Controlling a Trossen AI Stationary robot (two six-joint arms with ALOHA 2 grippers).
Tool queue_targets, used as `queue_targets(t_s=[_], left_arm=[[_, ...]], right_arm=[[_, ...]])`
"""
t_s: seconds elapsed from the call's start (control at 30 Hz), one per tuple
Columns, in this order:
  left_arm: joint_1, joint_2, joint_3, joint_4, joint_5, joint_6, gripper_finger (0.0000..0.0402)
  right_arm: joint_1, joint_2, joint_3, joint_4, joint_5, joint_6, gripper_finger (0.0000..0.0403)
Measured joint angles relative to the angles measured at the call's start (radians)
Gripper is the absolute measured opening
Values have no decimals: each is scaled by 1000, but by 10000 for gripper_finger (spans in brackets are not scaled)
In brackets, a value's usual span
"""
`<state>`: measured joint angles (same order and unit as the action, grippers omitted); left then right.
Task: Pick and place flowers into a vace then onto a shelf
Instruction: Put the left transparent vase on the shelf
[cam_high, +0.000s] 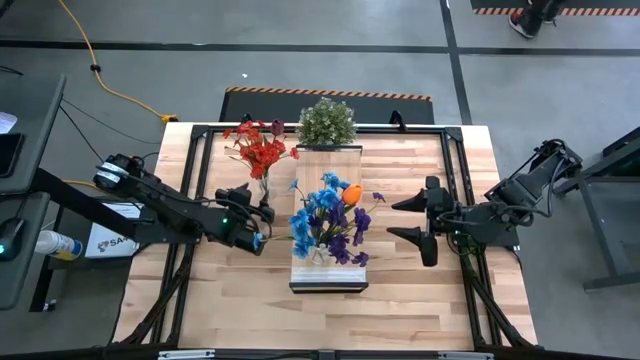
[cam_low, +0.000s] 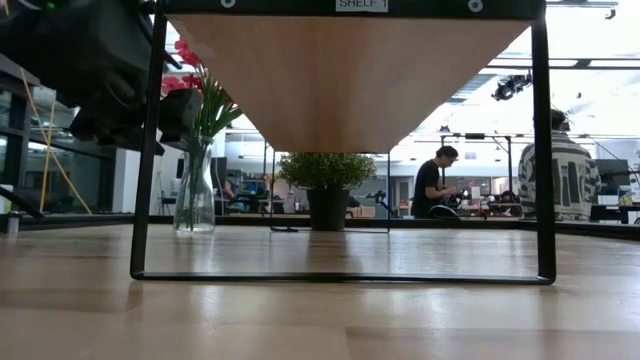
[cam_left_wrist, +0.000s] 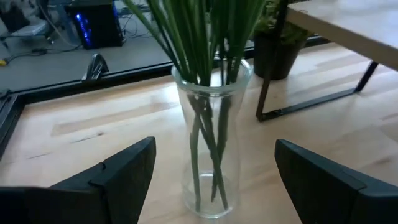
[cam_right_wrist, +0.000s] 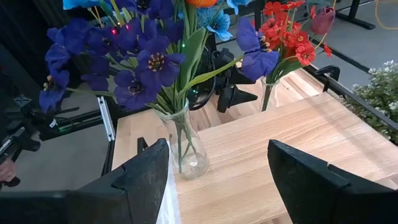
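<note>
Slatted wooden tabletop (cam_high: 200, 300) carries a raised shelf (cam_high: 327, 275) near its middle, where a glass vase of blue, purple and orange flowers (cam_high: 330, 222) is already stood toward the front end. The red flowers (cam_high: 258, 150) are held in a second clear vase (cam_left_wrist: 208, 149) on the tabletop beside the shelf's left edge. This vase is best squared between the wide-spread fingers of the left gripper (cam_left_wrist: 214, 177) and gripped low to stay upright, while the right gripper (cam_high: 418, 222) is held open near the shelf's right edge.

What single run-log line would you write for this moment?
left gripper: open, facing red-flower vase on table | right gripper: open, facing blue-flower vase on shelf | nothing held
</note>
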<state>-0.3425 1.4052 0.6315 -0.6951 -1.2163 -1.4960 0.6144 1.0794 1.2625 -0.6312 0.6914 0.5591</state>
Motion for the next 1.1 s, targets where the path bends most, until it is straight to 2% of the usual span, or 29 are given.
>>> queue_targets(t_s=[0.13, 0.27, 0.53, 0.77, 1.1], left_arm=[[24, 0, -20, 71, 14, 21, 360], [34, 0, -40, 187, 21, 136, 360], [97, 0, -47, 252, 28, 255, 360], [143, 0, -47, 259, 29, 261, 360], [140, 1, -100, 350, 50, 285, 360]], right_arm=[[0, 0, 0, 0, 23, -16, 262], [0, 0, 0, 0, 37, -16, 262], [0, 0, 0, 0, 39, 6, 262], [1, 0, 0, 0, 36, 17, 262], [0, 0, 0, 0, 36, 17, 262]])
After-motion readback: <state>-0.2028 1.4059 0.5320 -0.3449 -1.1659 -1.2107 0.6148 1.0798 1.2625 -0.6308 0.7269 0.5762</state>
